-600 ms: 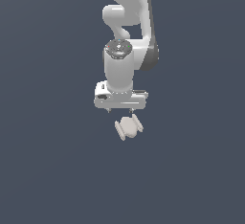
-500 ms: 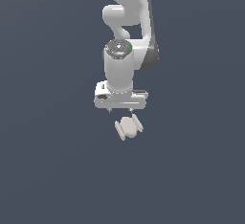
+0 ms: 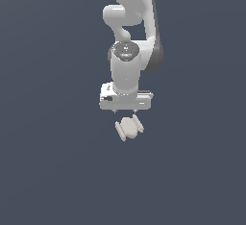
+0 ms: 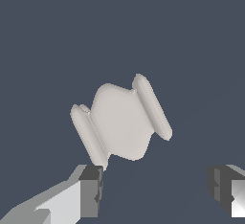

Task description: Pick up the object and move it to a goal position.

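A plain dark blue-grey surface [image 3: 53, 171] fills both views all around, flat and even in colour, without marks or edges, and it seems to be a floor or tabletop.

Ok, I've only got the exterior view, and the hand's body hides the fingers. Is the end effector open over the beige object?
Observer: Yes, open. In the wrist view the end effector has its fingers spread apart, with nothing between them.
Operator: Is the object squared up with the fingers?
Observer: No. Its two flange plates sit askew to the line between the fingers, and it lies nearer one finger than the other.
Operator: Touching that finger?
Observer: Cannot tell. One plate's end meets that fingertip in the picture, but depth is unclear.
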Controlling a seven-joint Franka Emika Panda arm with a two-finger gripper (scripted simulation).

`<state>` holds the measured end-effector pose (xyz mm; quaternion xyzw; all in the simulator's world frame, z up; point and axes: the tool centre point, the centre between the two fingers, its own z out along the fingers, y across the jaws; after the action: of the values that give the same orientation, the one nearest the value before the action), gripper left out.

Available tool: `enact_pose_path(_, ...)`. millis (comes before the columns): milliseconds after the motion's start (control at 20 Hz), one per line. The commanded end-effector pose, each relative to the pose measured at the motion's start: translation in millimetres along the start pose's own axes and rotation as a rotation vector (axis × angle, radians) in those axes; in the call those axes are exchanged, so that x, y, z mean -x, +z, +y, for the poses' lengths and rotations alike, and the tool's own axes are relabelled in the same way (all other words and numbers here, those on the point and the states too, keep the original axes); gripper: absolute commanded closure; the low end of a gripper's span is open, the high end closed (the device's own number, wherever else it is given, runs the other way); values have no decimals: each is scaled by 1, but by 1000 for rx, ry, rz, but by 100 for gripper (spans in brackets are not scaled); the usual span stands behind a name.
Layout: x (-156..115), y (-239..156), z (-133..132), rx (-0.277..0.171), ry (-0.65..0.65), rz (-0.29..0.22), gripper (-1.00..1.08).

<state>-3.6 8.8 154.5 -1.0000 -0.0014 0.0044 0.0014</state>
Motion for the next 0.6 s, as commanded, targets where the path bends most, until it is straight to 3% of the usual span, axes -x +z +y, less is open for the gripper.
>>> enact_pose_path(0,0,1,1,-4,-2,-4,-60)
enact_pose_path(300,-1,9,6,-35,-17,-30,-60)
enact_pose_path(550,-1,21,13,-88,-41,-63,-60)
